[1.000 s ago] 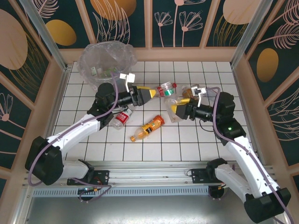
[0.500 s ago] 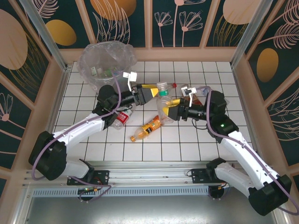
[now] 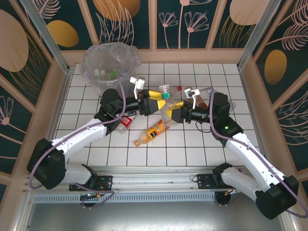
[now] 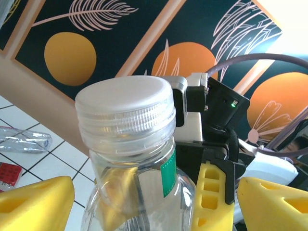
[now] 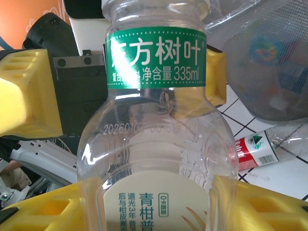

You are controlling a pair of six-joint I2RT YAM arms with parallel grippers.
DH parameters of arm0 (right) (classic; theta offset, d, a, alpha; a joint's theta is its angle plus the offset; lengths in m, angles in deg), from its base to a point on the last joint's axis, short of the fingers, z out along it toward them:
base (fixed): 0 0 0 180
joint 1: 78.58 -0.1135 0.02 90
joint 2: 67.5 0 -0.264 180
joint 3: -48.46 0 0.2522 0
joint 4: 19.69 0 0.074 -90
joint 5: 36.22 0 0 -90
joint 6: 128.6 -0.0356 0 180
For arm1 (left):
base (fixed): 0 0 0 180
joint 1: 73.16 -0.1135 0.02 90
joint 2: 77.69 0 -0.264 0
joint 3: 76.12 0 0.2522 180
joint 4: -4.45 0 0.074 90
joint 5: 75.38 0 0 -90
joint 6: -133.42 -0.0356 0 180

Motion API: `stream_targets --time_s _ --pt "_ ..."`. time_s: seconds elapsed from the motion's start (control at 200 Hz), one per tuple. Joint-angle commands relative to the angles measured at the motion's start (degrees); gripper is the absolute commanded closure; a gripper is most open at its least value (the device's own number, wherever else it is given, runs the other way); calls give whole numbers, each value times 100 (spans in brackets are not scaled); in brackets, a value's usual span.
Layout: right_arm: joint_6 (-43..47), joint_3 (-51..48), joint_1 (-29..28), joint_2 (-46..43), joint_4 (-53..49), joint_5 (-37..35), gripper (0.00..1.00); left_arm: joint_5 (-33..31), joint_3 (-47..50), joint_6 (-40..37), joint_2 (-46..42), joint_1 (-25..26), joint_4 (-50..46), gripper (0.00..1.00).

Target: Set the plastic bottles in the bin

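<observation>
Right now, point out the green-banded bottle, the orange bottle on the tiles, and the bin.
green-banded bottle [image 5: 156, 57], right wrist view, its green band
orange bottle [image 3: 155, 130], top external view, its middle
bin [image 3: 89, 72], top external view, left rim

Tiled tabletop [image 3: 202, 149], possibly a red cap [image 3: 179, 88]

Right wrist: green-label bottle [image 5: 156, 130] cap and base cropped by frame edges. Bin [image 3: 91, 79] contents too blurred to identify.

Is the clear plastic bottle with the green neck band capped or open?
Capped: a white screw cap sits on the clear plastic bottle with the green neck band.
</observation>
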Motion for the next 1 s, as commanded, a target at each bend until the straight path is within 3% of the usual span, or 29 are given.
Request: stream_targets --time_s 0.0,0.175,0.36,0.691,0.996 --pt "-30 71 -92 10 347 352 41 267 -258 -272 -45 7 -146 13" --pt "94 91 -173 122 193 560 41 228 -338 -265 23 9 -278 17" --pt "244 20 -211 147 2 334 41 220 -404 -169 59 3 -331 38" --pt "363 31 -211 174 -123 226 40 136 -608 -343 -35 3 -807 48" --pt "570 121 -211 -235 -514 -139 19 -758 -1190 -1174 -242 -2 -2412 66"
